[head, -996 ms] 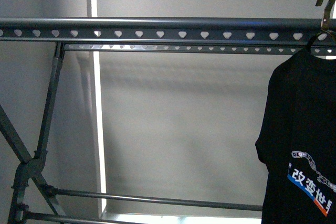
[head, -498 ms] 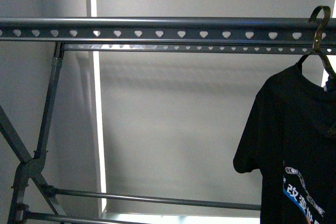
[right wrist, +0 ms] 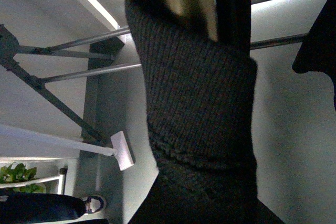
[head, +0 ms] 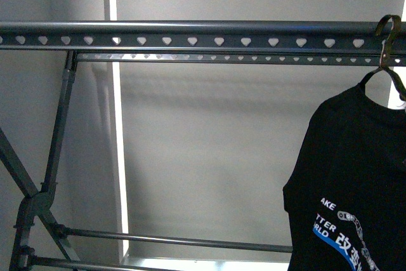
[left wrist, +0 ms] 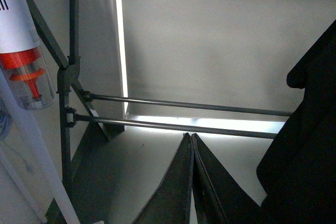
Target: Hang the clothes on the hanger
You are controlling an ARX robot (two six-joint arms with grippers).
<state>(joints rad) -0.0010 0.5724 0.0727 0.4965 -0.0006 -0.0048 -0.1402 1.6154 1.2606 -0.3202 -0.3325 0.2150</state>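
Note:
The clothes (head: 355, 176), a black T-shirt with white lettering and a blue-and-white print, hang at the far right on a small wire coat hook (head: 386, 33). The hook's curve lies over the top edge of the hanger (head: 190, 35), a dark grey rack whose rail has a row of heart-shaped holes. Whether the hook rests on the rail I cannot tell. Ribbed black collar cloth (right wrist: 199, 103) fills the right wrist view and hides my right gripper, which is shut on the clothes. My left gripper (left wrist: 190, 141) is shut and holds nothing, low beside the shirt's edge (left wrist: 310, 145).
A second punched rail (head: 241, 58) runs behind the first. The rack's slanted legs (head: 38, 201) and low cross bars (left wrist: 184, 106) stand at left and below. A white and orange appliance (left wrist: 23, 66) is close to the left arm. A grey wall lies behind.
The coat hook has come down from above the rail to its top edge. The shirt has shifted left and turned, so more of its lettering shows.

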